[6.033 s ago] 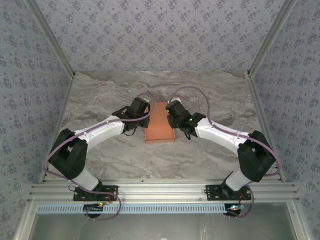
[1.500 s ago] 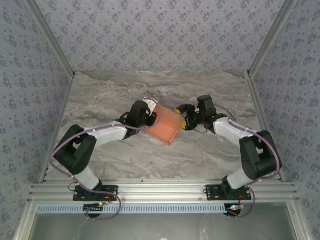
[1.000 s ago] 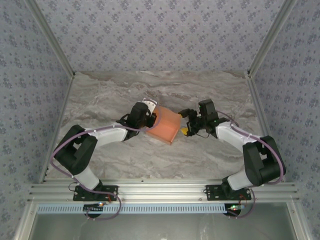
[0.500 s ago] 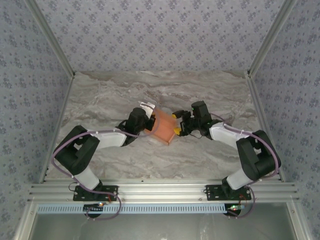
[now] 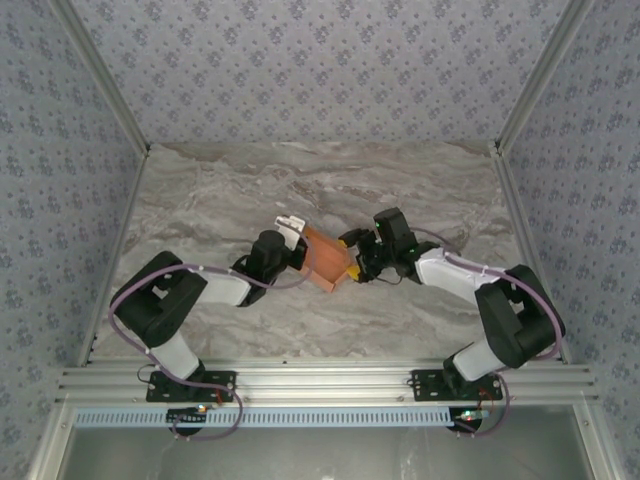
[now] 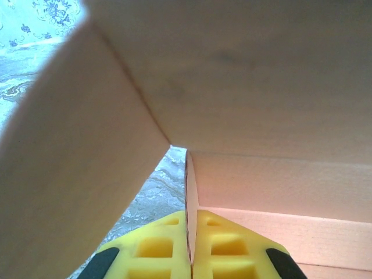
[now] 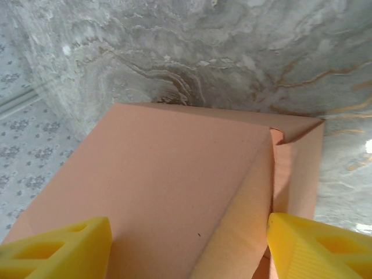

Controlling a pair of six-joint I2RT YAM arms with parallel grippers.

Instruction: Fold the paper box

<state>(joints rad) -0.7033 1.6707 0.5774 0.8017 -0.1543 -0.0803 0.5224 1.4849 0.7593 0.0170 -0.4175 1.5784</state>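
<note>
The orange paper box (image 5: 326, 262) is tipped up on the marble table (image 5: 200, 200) between both arms. My left gripper (image 5: 297, 248) holds its left side. In the left wrist view the yellow fingers (image 6: 157, 247) are shut on a thin card panel edge (image 6: 189, 192), with larger box panels (image 6: 244, 87) looming above. My right gripper (image 5: 352, 258) is at the box's right end. In the right wrist view its jaws (image 7: 189, 247) stand wide apart, straddling the box (image 7: 174, 174), one yellow finger (image 7: 58, 247) at each side. Whether they press on it I cannot tell.
Patterned walls (image 5: 320, 70) close in the table at the back and both sides. An aluminium rail (image 5: 320, 380) with the arm bases runs along the near edge. Bare marble lies around the box on all sides.
The box has tipped up steeper and shifted slightly nearer, looking narrower from above. The left gripper moved with it. The right gripper moved nearer, still at the box's right end.
</note>
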